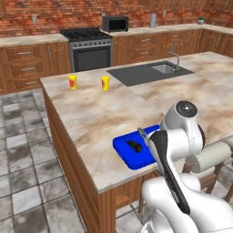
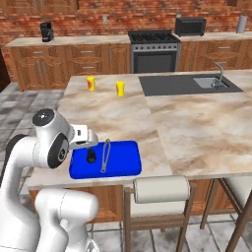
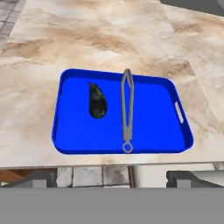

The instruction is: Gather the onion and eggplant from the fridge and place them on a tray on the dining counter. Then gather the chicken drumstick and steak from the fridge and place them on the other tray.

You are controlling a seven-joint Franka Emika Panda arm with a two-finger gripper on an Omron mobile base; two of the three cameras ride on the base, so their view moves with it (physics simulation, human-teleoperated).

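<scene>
Hand view gives me one eggplant [image 3: 97, 101] and one pair of tongs [image 3: 127, 111] on one blue tray [image 3: 157, 131]. My hand [image 3: 112, 177] is spread, holding nothing, above the surface [image 3: 87, 39].

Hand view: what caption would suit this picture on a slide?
Open tool above a blue tray holding an eggplant and grey tongs on the dining counter.

Bright, even rendered light, faint soft shadows, no glare, textures slightly blurry and pixelated
</scene>
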